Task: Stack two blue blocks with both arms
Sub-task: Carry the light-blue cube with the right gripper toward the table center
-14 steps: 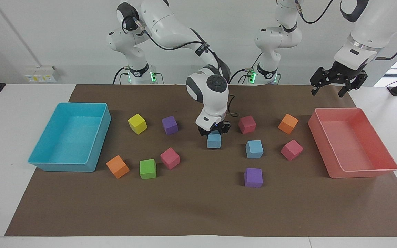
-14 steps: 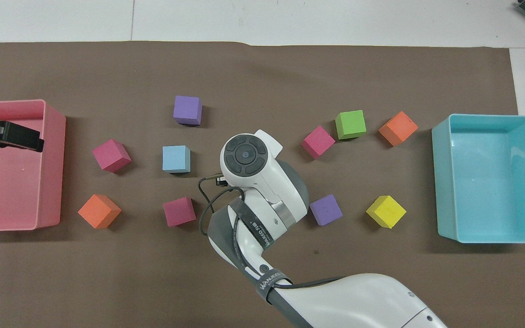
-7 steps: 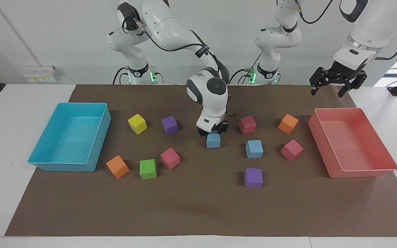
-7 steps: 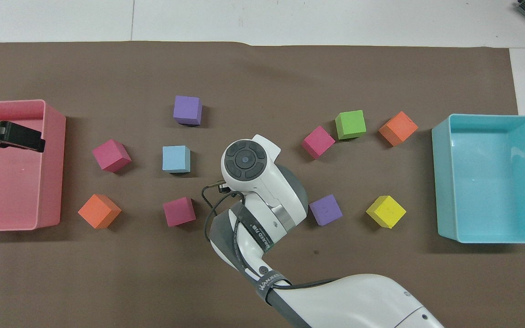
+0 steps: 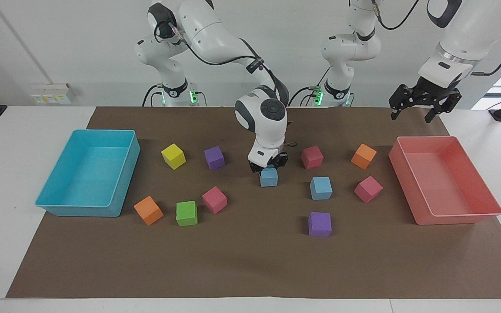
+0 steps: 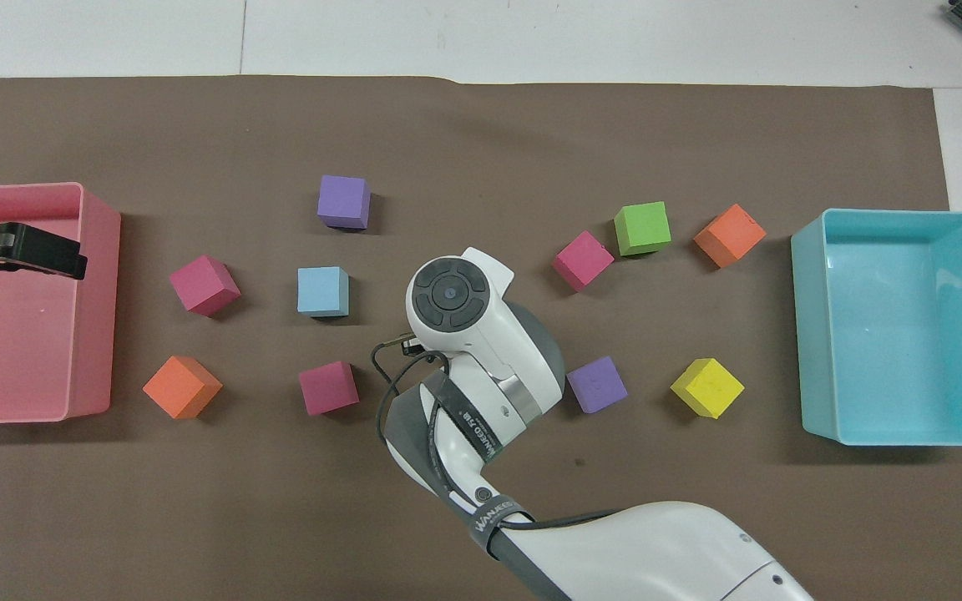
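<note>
Right gripper (image 5: 268, 165) is clamped around a blue block (image 5: 268, 177) mid-mat, set down on the brown mat (image 5: 250, 261). The second blue block (image 5: 321, 188) sits beside it, toward the left arm's end. Left gripper (image 5: 413, 114) hangs wide open above the pink tray's (image 5: 459, 216) edge.

A turquoise tray (image 5: 59, 191) sits at the right arm's end of the brown mat (image 5: 250, 269), a pink tray (image 5: 459, 215) at the left arm's end; yellow, purple, green, orange and magenta cubes lie scattered between them
</note>
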`<state>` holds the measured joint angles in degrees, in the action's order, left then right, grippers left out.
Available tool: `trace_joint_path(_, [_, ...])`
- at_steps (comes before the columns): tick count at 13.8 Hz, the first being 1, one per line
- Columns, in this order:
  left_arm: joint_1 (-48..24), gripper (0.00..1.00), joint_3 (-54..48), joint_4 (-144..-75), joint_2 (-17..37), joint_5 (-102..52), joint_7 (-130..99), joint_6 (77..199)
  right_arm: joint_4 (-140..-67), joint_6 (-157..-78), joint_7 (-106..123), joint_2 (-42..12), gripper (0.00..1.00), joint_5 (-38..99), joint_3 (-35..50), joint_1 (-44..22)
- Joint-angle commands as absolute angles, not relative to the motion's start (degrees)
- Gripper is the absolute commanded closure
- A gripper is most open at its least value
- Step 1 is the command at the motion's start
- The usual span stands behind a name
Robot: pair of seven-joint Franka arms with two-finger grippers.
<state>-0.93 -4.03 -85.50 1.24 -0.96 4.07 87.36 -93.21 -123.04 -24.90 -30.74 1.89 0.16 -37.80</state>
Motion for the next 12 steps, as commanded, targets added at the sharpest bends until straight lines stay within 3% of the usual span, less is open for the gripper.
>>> trace_joint_path(1, [-1.14, 0.00, -3.87, -85.69, 0.53, -0.44, 4.22, 86.75, -94.22, -123.66, -23.73, -29.79, 0.00, 2.11, 0.35, -37.27])
trace_joint_path(9, [-1.14, 0.00, -3.87, -85.69, 0.53, -0.44, 4.48, 86.84, -93.87, -121.03, -27.07, -24.00, 0.00, 3.34, 0.00, -35.25])
trace_joint_path(12, [-0.88, 0.00, -3.78, -85.69, 0.44, -0.35, 4.22, 85.70, -93.87, -120.15, -25.93, -21.54, 0.00, 6.13, 0.17, -31.31])
